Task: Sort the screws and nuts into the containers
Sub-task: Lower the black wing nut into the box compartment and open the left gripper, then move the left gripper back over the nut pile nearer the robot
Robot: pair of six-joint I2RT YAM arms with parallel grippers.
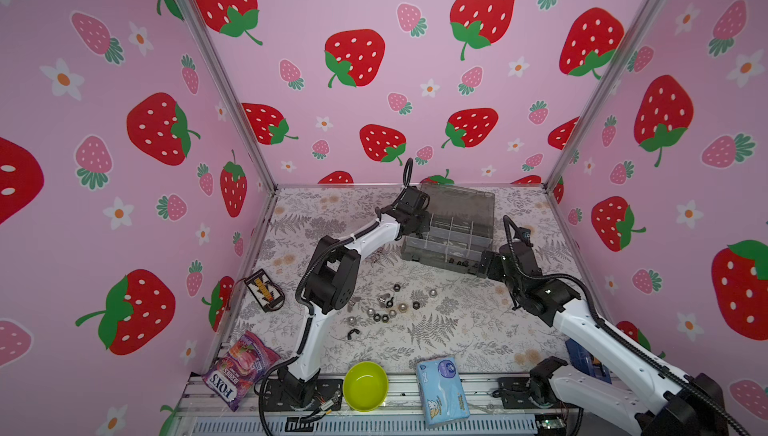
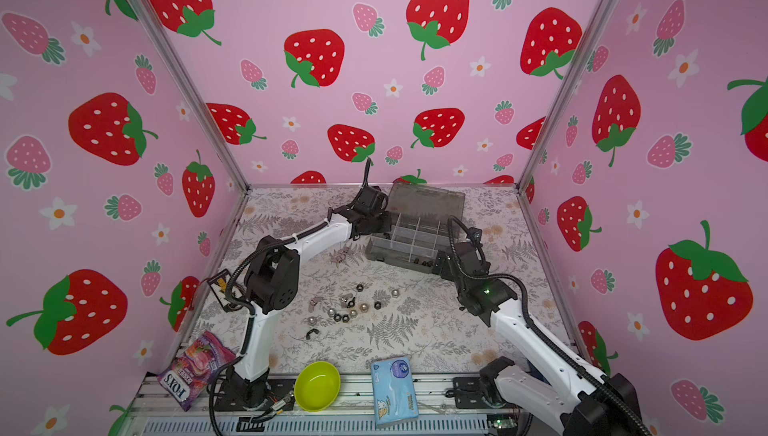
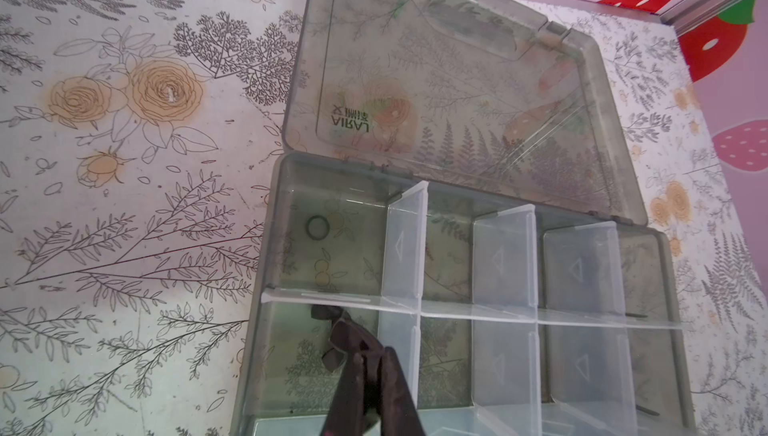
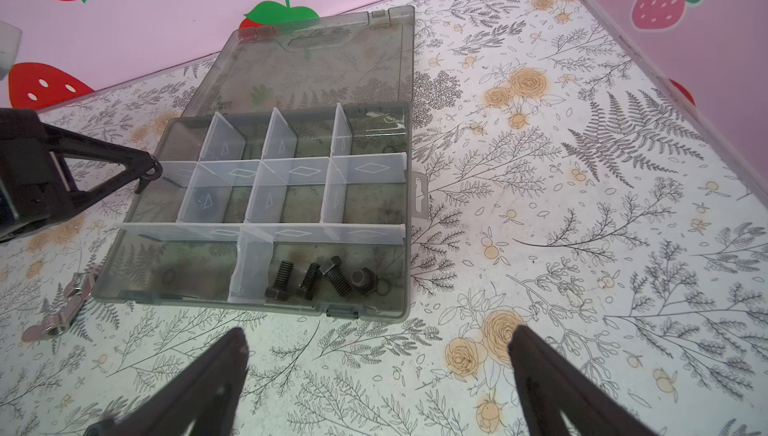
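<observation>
The smoky-grey organizer box lies open at the back of the table, lid tilted back. My left gripper is shut on a black wing nut, which hangs over a compartment on the box's left side. Open and holding nothing, my right gripper hovers above the table by the box's front right corner. Several black screws lie in the front right compartment. Loose nuts are scattered mid-table. Silver wing nuts lie left of the box.
Along the table's front edge are a lime-green bowl, a blue tissue pack and a purple candy bag. A small patterned pouch lies at the left wall. Pink strawberry walls close three sides.
</observation>
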